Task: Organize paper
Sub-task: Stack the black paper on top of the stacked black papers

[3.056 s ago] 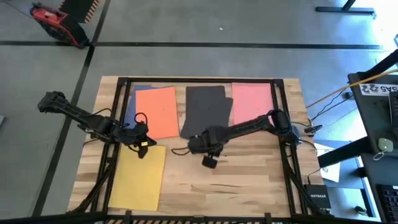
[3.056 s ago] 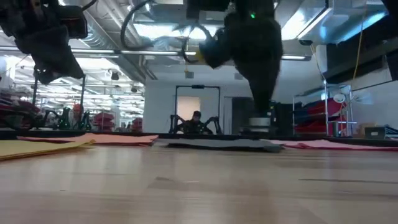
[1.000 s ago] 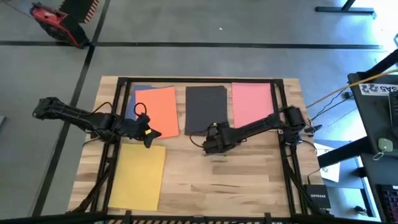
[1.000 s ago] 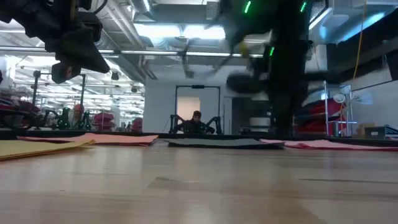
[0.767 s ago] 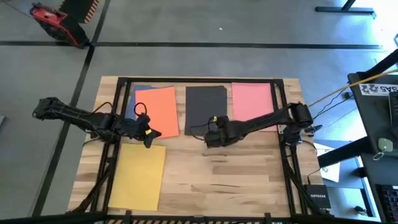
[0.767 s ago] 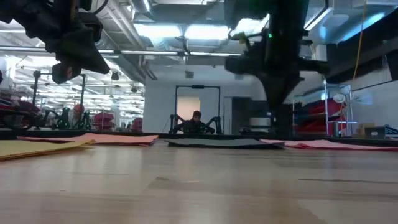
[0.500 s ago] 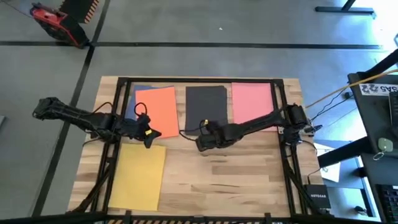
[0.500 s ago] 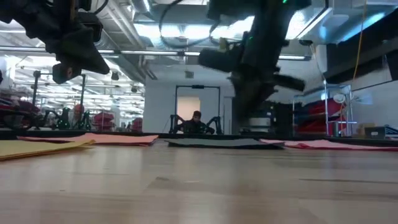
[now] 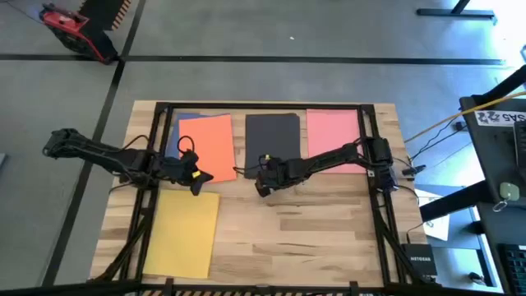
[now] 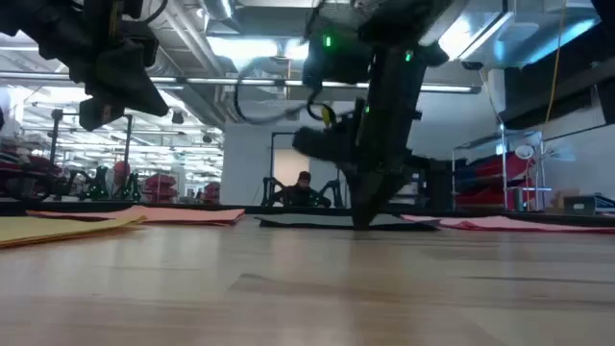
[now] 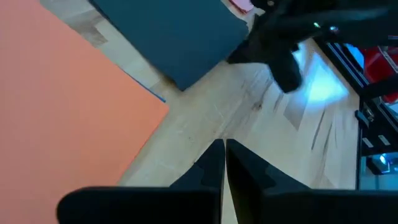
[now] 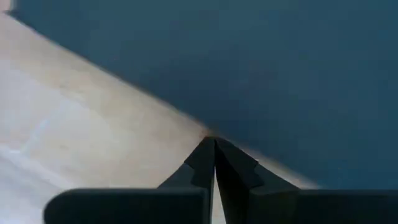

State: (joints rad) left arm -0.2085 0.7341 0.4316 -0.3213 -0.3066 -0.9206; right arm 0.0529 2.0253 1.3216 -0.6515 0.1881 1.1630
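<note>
The high view shows the table [image 9: 329, 247] with the paper laid out on it: an orange sheet [image 9: 207, 146] over a blue sheet [image 9: 174, 131] at the far left, a black sheet [image 9: 273, 141] at the middle of the far edge, a pink sheet [image 9: 333, 136] toward the far right corner, and a yellow sheet [image 9: 182, 234] at the near left corner. The right gripper [image 9: 263, 185] sits at the near edge of the black sheet; the left gripper [image 9: 197, 182] hangs between the orange and yellow sheets.

The right wrist view adds what the overhead cannot: the right gripper's fingers are pressed together with nothing between them, their tips just at the black sheet's edge. The left wrist view shows the left gripper's fingers also closed and empty above bare wood, with a sliver of blue peeking from under the orange edge. The low view shows the right gripper [image 10: 365, 216] down near the table and the left gripper [image 10: 96, 106] raised well above it, heights the overhead hides.

The risk, as I judge it: closed tips nudging a thin sheet could ride over the edge, crumple it, or skew it into the orange or pink sheet. Pressing too hard could scrape the wood instead.
</note>
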